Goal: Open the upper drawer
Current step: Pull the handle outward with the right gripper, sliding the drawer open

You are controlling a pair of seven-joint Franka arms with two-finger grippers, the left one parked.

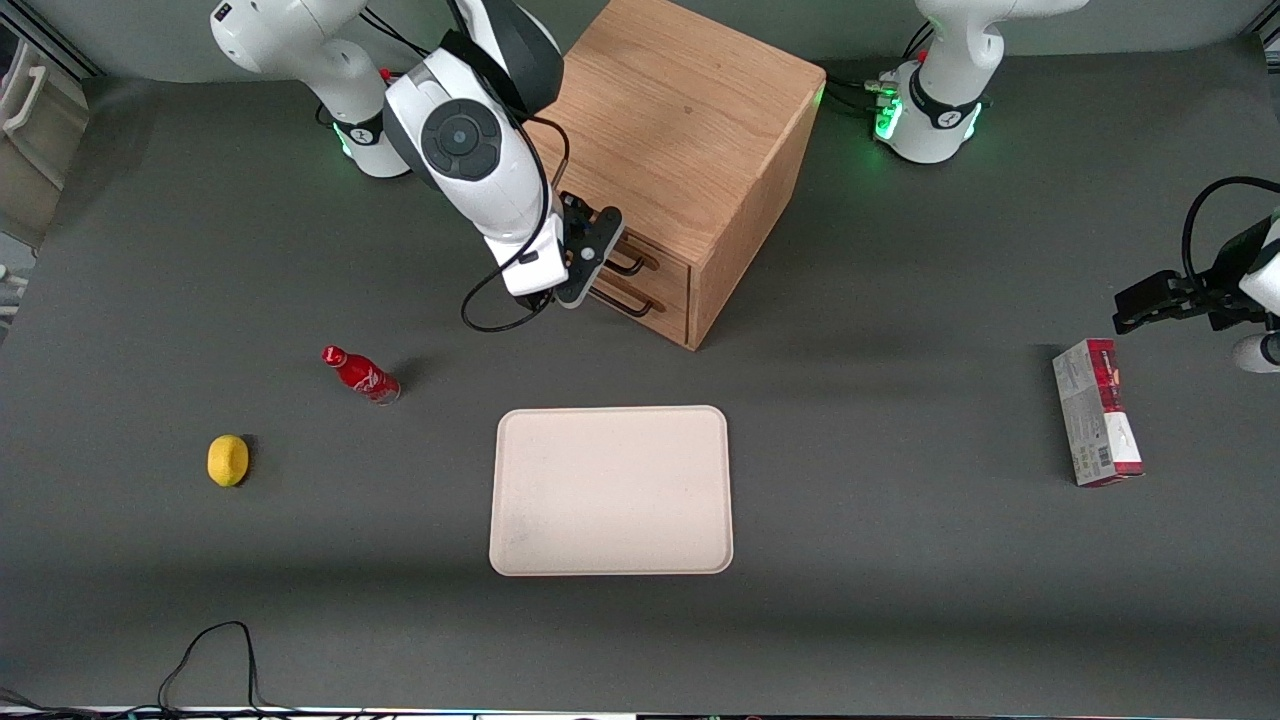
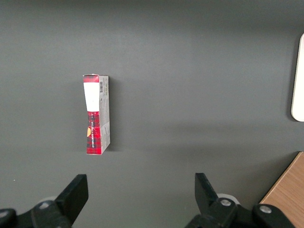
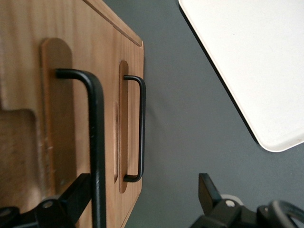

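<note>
The cabinet (image 1: 690, 130) is standing at 12 o'clock from the tray (image 1: 610, 490); the upper drawer (image 1: 662, 262) is sitting at the top of its front and looks fully shut. The gripper (image 1: 592, 258) is hovering right at that front, fingers spread apart and gripping nothing. In the right wrist view the gripper (image 3: 142, 180) is straddling the upper handle (image 3: 97, 137), one finger (image 3: 71, 197) on the wood side of the bar and the other (image 3: 209, 187) on the outer side.

In the front view the drawer front is facing between 7 and 8 o'clock, so it should slide out that way. The handle's (image 1: 632, 262) long axis is running across the front, from about 10 to about 4 o'clock, level with the table (image 1: 900, 600).

What could go wrong, as I judge it:
- the inner finger is lying close to the wood, so closing may scrape the front or pinch only part of the thin bar, and the bar may then slip out;
- a pull off the 7-to-8 line may bind the drawer and drag the whole cabinet instead;
- the lower handle (image 3: 140, 128) is hanging just beside and parallel, so a small drop may catch the wrong drawer;
- the bottle (image 1: 360, 372) is lying toward 8 o'clock from the gripper – well apart, yet roughly along the retreat.
</note>
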